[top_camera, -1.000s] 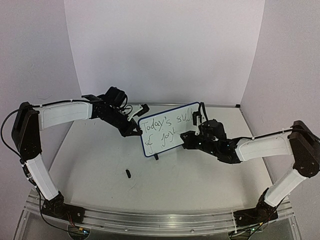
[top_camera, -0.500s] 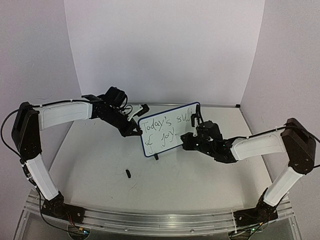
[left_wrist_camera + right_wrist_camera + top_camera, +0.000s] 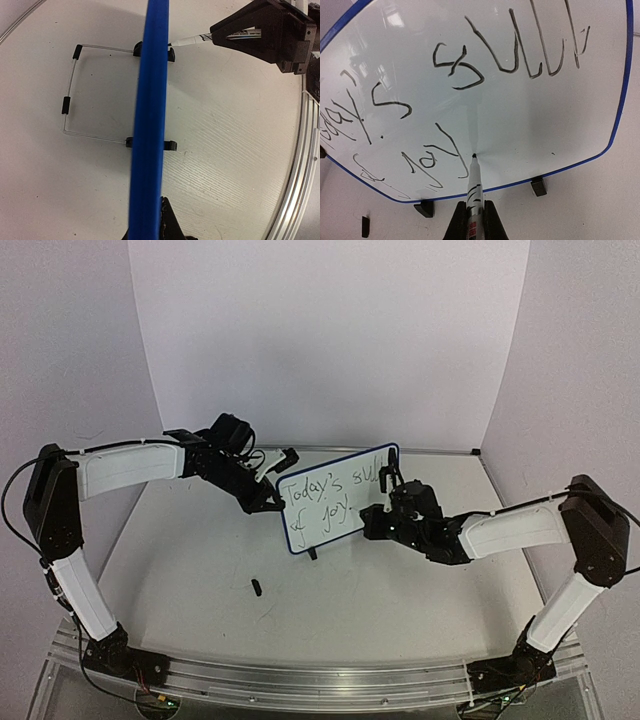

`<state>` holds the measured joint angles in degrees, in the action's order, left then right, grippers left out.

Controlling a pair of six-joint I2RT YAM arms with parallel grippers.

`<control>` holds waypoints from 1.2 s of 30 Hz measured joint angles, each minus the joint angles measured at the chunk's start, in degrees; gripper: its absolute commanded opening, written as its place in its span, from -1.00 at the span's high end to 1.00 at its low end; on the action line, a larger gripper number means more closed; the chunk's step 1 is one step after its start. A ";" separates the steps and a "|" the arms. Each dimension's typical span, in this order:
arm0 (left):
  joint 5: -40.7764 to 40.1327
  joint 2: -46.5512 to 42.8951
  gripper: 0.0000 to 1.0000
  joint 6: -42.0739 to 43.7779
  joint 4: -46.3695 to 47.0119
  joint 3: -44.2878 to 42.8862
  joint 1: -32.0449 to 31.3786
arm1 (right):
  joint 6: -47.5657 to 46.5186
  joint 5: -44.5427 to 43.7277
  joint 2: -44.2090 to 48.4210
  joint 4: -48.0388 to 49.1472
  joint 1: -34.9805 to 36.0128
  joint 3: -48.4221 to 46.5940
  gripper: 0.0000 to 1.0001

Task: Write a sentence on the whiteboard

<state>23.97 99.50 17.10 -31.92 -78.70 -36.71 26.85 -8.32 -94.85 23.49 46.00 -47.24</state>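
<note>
Now marker (image 3: pixel 474 189) against whiteboard (image 3: pixel 520 115)

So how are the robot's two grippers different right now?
The left gripper grips the whiteboard by its blue side rim, while the right gripper grips a marker. The left gripper comes in from the board's edge, but the right gripper faces its written front, with the marker tip on the white beside "joy". Both are shut on something.

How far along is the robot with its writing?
Two lines of words already stand on the whiteboard. The right fingers hold a marker, tip at the board after "joy", while the left fingers steady its edge. Probably only a closing mark remains.
</note>
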 measured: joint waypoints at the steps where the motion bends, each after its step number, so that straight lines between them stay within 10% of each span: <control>1: 0.00 0.00 1.00 -0.01 0.01 0.00 0.00 | -0.02 0.00 0.00 -0.01 0.00 0.00 1.00; 26: 5.01 -0.11 1.00 1.21 -5.18 -0.47 4.66 | -0.07 -5.94 17.85 -5.22 0.00 6.72 1.00; 36: 2.08 -0.32 0.11 -0.38 -6.02 -0.63 4.92 | -1.70 -5.39 23.54 -7.45 -0.02 9.59 1.00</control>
<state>26.05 99.18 16.72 -37.95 -79.33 -31.79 25.15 -13.70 -71.31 16.04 45.98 -37.66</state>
